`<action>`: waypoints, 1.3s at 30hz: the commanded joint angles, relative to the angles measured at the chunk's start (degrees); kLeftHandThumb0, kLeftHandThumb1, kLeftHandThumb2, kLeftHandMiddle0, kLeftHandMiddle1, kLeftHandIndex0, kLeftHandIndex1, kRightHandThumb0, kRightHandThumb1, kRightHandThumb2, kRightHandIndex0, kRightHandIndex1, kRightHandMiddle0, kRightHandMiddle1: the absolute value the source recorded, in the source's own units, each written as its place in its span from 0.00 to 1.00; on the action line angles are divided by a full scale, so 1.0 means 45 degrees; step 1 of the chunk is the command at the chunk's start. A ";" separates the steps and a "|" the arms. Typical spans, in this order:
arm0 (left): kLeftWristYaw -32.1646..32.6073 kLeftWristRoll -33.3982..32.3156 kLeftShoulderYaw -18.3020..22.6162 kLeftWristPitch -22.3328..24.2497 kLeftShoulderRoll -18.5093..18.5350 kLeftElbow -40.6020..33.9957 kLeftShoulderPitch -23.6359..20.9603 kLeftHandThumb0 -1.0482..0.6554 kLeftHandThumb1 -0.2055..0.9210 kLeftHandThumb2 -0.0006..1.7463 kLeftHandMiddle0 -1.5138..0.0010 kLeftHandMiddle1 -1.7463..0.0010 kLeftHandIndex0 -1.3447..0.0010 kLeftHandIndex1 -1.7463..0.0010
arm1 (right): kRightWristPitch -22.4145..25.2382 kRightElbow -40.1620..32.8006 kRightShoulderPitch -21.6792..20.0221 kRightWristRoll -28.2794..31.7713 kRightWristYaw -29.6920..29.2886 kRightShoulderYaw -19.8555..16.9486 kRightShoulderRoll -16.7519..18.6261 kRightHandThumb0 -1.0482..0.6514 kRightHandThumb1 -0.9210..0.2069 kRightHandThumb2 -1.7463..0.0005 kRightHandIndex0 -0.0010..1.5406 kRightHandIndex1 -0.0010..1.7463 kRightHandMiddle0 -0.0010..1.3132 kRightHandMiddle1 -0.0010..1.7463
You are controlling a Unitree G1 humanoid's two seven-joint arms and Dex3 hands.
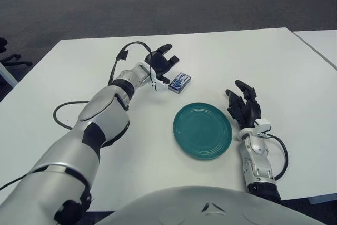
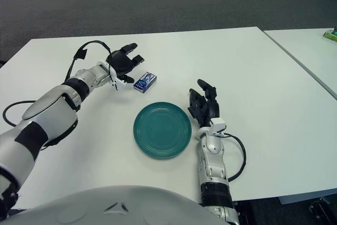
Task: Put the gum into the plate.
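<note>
Left hand (image 1: 162, 62) open beside gum (image 1: 179, 82); gap clearer right-eye.

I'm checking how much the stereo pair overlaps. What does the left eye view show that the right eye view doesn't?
Left eye only: a black chair base at the left edge.
Right eye only: a green item on the neighbouring table.
Both: the gum pack on the white table, the left hand open just left of it, the teal plate, and the right hand right of the plate.
</note>
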 commanded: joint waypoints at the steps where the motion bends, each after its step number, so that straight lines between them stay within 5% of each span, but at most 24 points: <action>1: 0.0171 0.0222 -0.0170 -0.0052 0.0323 0.0187 -0.0560 0.00 1.00 0.34 1.00 1.00 1.00 0.78 | 0.0874 0.1174 0.0799 -0.0002 -0.0207 0.0008 0.0303 0.34 0.00 0.66 0.22 0.29 0.02 0.48; 26: 0.2979 0.2633 -0.2558 0.0567 0.0286 0.0397 -0.1417 0.00 1.00 0.14 1.00 1.00 1.00 0.85 | 0.0830 0.1211 0.0925 0.0247 -0.0125 -0.0032 0.0691 0.35 0.10 0.61 0.24 0.34 0.05 0.49; 35: 0.2613 0.2232 -0.2295 0.0272 0.0207 0.0467 -0.1486 0.00 1.00 0.17 1.00 1.00 1.00 0.84 | 0.0613 0.1335 0.0962 0.0101 -0.0121 0.0034 0.0675 0.34 0.05 0.63 0.23 0.32 0.04 0.49; 39: 0.1772 0.1386 -0.1531 -0.0586 0.0090 0.0498 -0.1385 0.00 1.00 0.30 0.99 1.00 1.00 0.78 | 0.0499 0.1416 0.0961 0.0005 -0.0145 0.0064 0.0628 0.33 0.02 0.66 0.23 0.30 0.03 0.48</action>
